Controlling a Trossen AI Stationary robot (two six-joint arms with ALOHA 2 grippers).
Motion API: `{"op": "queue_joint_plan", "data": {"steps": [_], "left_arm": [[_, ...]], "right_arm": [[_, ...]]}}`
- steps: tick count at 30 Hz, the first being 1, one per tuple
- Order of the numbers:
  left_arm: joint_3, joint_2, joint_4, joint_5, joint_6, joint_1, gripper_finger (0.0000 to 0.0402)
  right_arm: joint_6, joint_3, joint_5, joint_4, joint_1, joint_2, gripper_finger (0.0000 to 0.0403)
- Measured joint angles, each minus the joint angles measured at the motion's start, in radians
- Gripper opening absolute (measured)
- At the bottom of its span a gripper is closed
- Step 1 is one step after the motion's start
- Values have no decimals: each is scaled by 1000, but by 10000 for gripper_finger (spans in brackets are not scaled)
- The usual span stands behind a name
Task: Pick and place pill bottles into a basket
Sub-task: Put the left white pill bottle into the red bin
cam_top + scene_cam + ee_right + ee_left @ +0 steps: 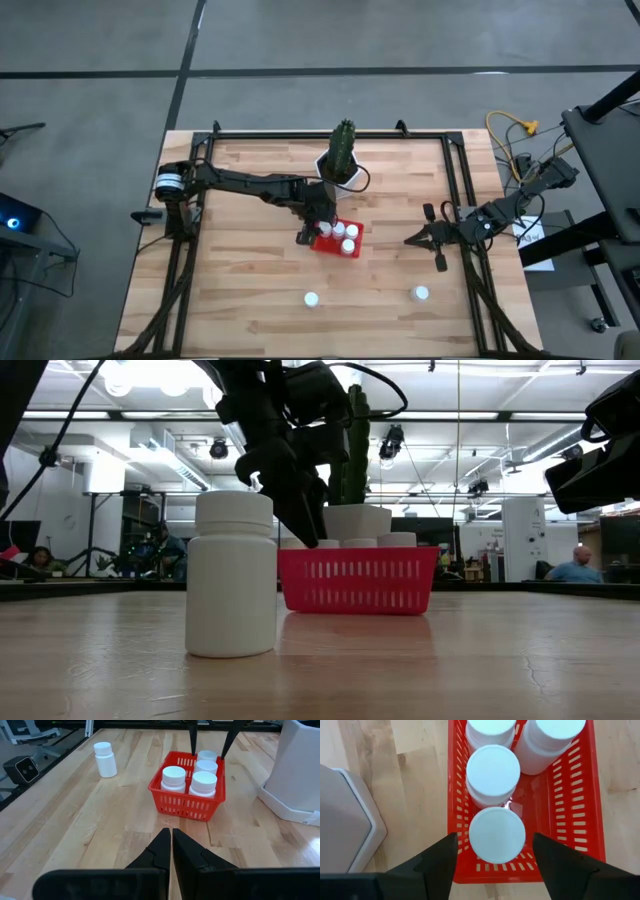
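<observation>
The left claw (pixel 492 865) stands open astride a bottle (pixel 497 834) just set in the basket (pixel 592 805). Lift straight up so neither finger clips its cap. The right claw (pixel 171 851) waits closed, well apart.

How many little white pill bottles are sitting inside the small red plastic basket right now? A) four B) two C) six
A: the right wrist view shows four white-capped pill bottles standing in the small red plastic basket, and the high view shows two more bottles out on the wooden table.
</observation>
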Motion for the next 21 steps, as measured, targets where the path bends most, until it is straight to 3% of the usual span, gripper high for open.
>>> {"op": "queue_joint_plan", "data": {"steps": [21], "left_arm": [[65,-71,-168,-21,2,-11,244]], "right_arm": [[1,0,-1,2,0,5,8]]}}
